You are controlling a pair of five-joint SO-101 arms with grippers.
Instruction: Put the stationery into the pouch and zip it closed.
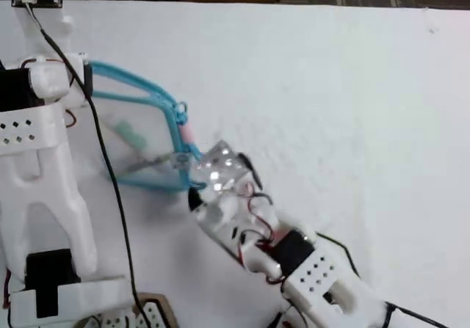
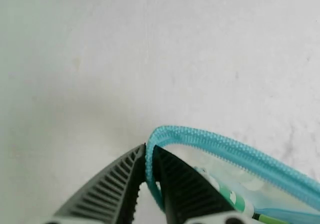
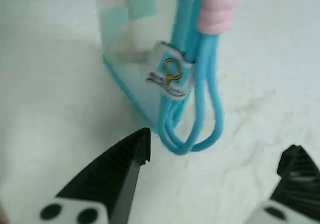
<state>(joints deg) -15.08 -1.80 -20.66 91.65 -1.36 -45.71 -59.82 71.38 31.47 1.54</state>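
**High view.** Found clear pouch point(image 1: 139, 122) with blue zip edge point(image 1: 132, 78) lying flat on white bench point(image 1: 330, 86), at about 9 o'clock from bench centre. Saw a green item point(image 1: 128, 133) and a thin grey stick point(image 1: 147, 163) through its clear wall. Logged left gripper point(image 1: 87, 78) at the pouch's 10 o'clock corner, beside a black cable point(image 1: 110, 174) crossing over the pouch. Logged right gripper point(image 1: 197, 188) at the pouch's 4 o'clock corner, on an arm set in from 5 o'clock. Noted pink sleeve point(image 1: 186, 133) at the pouch's 3 o'clock edge.

**Left wrist view.** Found left gripper point(image 2: 149, 151) pinched narrow on the zip edge point(image 2: 225, 149), with the blue band clamped between both fingers. Saw green item point(image 2: 235, 199) through the pouch wall, just beside the clamped spot.

**Right wrist view.** Found right gripper point(image 3: 218, 144) spread wide, holding nothing. Saw blue cord loop point(image 3: 192, 134) at the pouch point(image 3: 125, 48) corner, lying on the bench between the two fingers and nearer one of them. Could not tell whether it touched that finger. Noted pink sleeve point(image 3: 220, 8) on the cord and a small label point(image 3: 170, 76) on the zip edge.
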